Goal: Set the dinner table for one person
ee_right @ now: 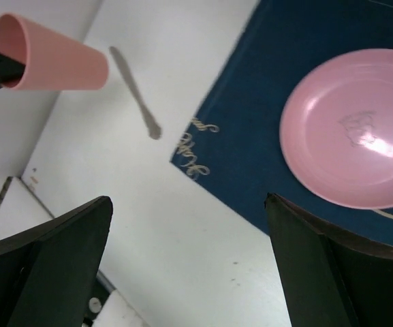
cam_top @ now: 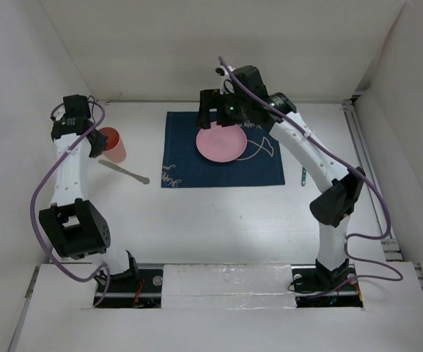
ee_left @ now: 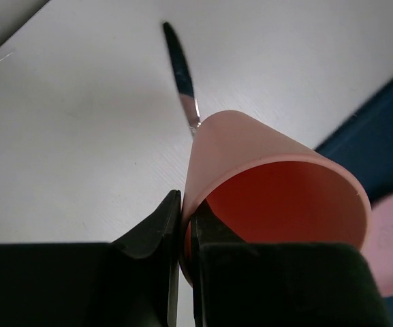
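The white dinner table (cam_top: 218, 220) carries a navy placemat (cam_top: 226, 167) with a pink plate (cam_top: 224, 144) on it. My left gripper (cam_top: 95, 145) is shut on the rim of a pink cup (cam_top: 114, 147), left of the placemat. One finger is inside the cup (ee_left: 271, 184) and one outside, pinching its wall (ee_left: 186, 218). The cup is held clear of the table. My right gripper (cam_top: 210, 121) hangs open and empty above the plate's far left edge. In the right wrist view (ee_right: 189, 225) the plate (ee_right: 353, 129) lies to the right.
A silver utensil (cam_top: 124, 172) lies on the table between the cup and the placemat; it also shows in the left wrist view (ee_left: 180, 75) and the right wrist view (ee_right: 135, 92). A small teal item (cam_top: 303, 176) lies right of the placemat. Upright white panels border the table.
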Robot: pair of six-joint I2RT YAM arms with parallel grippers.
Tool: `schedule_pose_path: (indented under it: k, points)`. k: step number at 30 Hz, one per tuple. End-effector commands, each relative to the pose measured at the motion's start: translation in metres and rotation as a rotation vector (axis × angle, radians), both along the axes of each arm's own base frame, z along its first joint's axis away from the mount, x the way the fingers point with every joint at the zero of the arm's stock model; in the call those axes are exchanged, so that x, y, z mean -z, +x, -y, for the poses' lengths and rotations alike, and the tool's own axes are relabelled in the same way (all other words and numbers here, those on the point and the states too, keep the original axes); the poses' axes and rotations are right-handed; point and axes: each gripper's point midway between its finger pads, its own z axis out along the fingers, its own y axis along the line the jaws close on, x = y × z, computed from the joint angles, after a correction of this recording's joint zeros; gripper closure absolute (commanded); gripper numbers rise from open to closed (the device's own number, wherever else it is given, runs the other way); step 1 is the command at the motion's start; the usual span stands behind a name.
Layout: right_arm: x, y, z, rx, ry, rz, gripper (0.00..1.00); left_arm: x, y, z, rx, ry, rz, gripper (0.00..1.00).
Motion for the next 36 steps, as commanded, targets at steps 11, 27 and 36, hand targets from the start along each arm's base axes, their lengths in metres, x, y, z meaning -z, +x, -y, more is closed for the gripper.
schedule_pose_path:
  k: [11,27,36]
  points:
    - [-0.041,-0.005,-0.044,0.081,0.032,0.097,0.05,-0.049,-0.013,0.127,0.500,0.003,0.038,1.00]
    - [0.000,-0.020,-0.058,0.057,-0.005,0.017,0.09,-0.039,-0.011,0.190,0.732,0.005,0.007,1.00]
    - [0.027,-0.028,-0.062,0.062,-0.068,-0.012,0.10,-0.033,-0.009,0.195,0.702,0.007,-0.008,1.00]
